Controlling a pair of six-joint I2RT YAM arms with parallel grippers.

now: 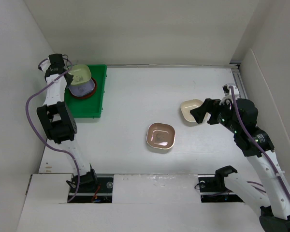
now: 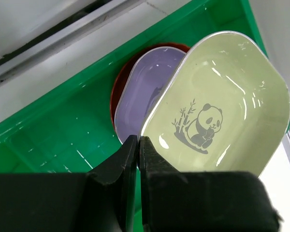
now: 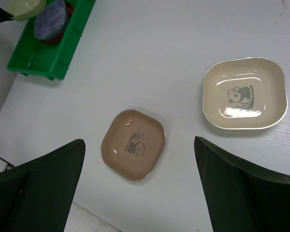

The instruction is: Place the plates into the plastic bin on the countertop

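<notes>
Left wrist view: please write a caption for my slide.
Left end effector pinches a green plate over a lavender plate in the bin.

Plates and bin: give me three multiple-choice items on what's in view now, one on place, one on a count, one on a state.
1. Where is the lavender plate?
A) on the red plate in the bin
B) alone on the bin floor
C) leaning outside the bin
2. How many plates lie on the table outside the bin?
A) one
B) two
C) four
3. The left tool is:
A) open, empty
B) shut on the green plate
C) shut on the bin wall
Answers:
1 A, it sits on the red plate.
2 B, only the tan plate and cream plate.
3 B, it pinches the green plate's rim.
</notes>
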